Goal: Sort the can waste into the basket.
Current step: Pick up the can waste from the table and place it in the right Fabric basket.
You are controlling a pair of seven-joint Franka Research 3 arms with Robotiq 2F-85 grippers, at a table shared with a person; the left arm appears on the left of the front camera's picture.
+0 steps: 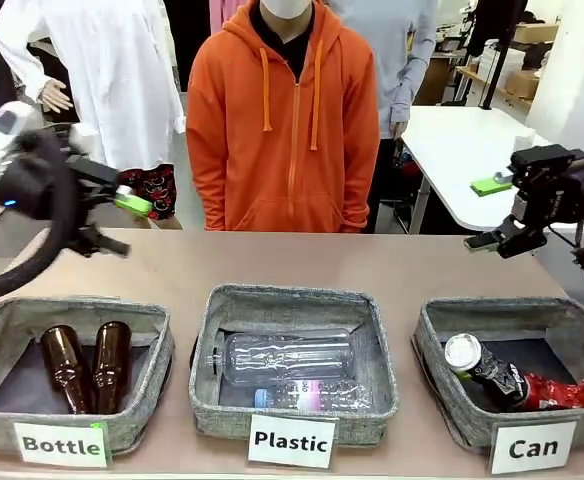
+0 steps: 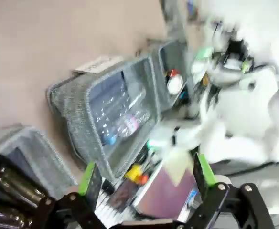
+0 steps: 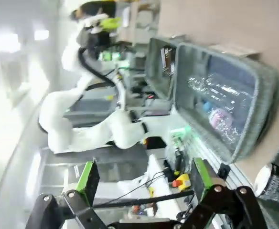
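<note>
Both cans are down in the basket (image 1: 442,330) marked "Can", at the table's right end. The black can (image 1: 484,368) lies with its silver end toward the middle basket (image 1: 292,300), and the crushed red can (image 1: 562,392) lies touching it on the outer side. The right gripper (image 1: 494,213) hangs well above and behind that basket, out past the table's far right edge, fingers spread wide with nothing between the green pads (image 1: 490,186). From its own wrist, the same open gripper (image 3: 142,174) holds only air, and the black can's (image 3: 273,183) silver end peeks in low to one side. The left gripper (image 1: 122,222) is up over the far left, above and behind the bottle basket (image 1: 72,310), jaws wide apart and empty. Its wrist view, blurred, shows the open gripper (image 2: 144,176) looking across at the plastic bottles (image 2: 120,114). A person in an orange hoodie (image 1: 287,130) stands at the far edge.
</note>
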